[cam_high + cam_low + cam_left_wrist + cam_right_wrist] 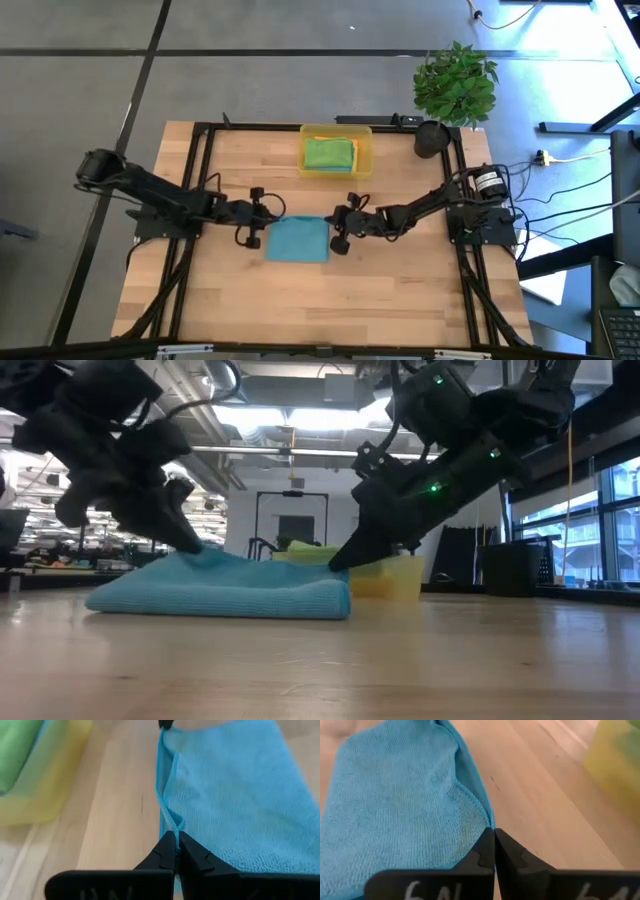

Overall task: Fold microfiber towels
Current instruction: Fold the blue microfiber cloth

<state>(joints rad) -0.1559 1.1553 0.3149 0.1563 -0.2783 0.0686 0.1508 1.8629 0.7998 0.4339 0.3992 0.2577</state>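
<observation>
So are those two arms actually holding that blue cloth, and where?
Yes. Both hold the teal-blue towel: the left gripper pinches its hemmed edge at one far corner, the right gripper the opposite far corner, fingers shut.

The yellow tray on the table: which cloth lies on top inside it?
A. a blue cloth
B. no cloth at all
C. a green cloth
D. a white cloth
C: in the high view a green cloth lies on top inside the yellow tray, while the blue cloth lies out on the table between the two arms.
</observation>
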